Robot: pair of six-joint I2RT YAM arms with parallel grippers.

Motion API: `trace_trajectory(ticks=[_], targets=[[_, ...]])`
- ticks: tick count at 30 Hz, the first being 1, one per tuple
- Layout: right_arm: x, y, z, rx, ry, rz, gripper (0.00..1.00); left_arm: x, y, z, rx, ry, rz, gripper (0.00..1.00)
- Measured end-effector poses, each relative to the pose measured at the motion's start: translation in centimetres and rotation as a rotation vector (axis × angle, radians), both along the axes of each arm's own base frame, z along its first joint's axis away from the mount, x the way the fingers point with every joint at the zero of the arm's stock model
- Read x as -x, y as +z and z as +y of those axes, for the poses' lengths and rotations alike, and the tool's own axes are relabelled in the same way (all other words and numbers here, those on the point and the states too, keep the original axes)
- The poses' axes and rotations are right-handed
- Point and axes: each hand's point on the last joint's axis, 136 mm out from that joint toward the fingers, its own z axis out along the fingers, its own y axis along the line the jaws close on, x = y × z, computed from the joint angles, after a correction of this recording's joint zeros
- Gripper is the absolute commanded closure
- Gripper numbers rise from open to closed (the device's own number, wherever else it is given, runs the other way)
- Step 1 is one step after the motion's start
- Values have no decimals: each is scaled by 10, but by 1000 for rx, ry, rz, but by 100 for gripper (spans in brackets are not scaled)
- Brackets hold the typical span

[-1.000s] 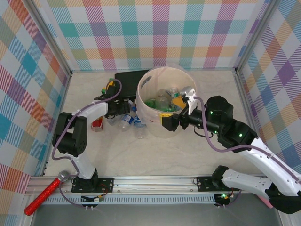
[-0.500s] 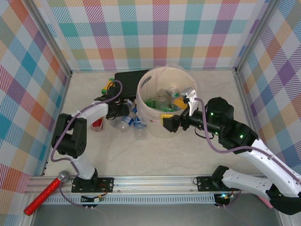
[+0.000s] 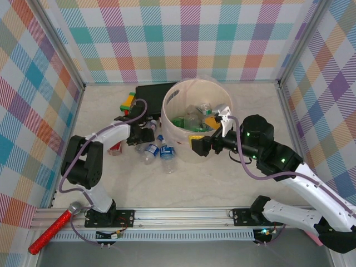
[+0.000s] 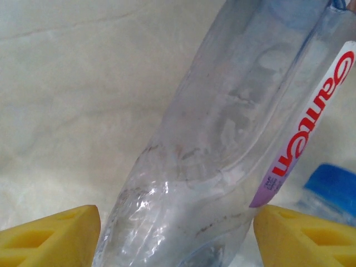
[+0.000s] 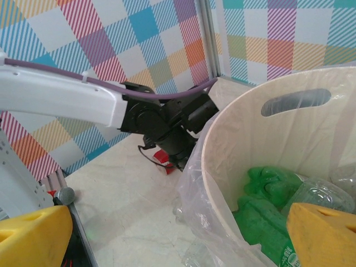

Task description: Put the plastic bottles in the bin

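A clear plastic bottle (image 4: 222,139) with a red-lettered label fills the gap between the yellow fingers of my left gripper (image 4: 178,236), which is only part closed. In the top view this left gripper (image 3: 146,132) sits low on the table just left of the bin (image 3: 178,138). Two more clear bottles (image 3: 149,151) with blue labels lie beside it, one (image 3: 167,154) nearer the bin. My right gripper (image 3: 204,132) hangs open over the bin's near rim. In the right wrist view it (image 5: 178,239) straddles the bin wall (image 5: 245,139), with green bottles (image 5: 267,186) inside.
A black box (image 3: 153,92) lies behind the bin's left side, with coloured blocks (image 3: 128,101) beside it. A red block (image 3: 115,147) rests under the left forearm. A red microphone (image 3: 53,228) lies at the near left rail. Plaid walls enclose the table.
My left gripper has narrowed onto the clear bottle and drawn back slightly. The two loose bottles have shifted nearer and rightward. The right arm has barely moved.
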Motion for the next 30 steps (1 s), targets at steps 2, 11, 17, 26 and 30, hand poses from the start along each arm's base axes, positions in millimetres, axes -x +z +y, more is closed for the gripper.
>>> trace_trajectory(ticks=[2, 11, 17, 26, 30], targets=[[0, 1, 0, -2, 0, -1, 1, -7, -5, -3, -4, -6, 8, 27], [1, 4, -4, -9, -7, -10, 1, -10, -13, -5, -19, -45, 24, 43], [0, 2, -2, -4, -7, -6, 1, -7, -8, -3, -22, -39, 12, 48], [-3, -4, 2, 11, -7, 8, 1, 0, 35, 1, 1, -23, -87, 48], [-4, -5, 3, 13, -7, 10, 1, 3, 64, 2, 24, -19, -148, 47]])
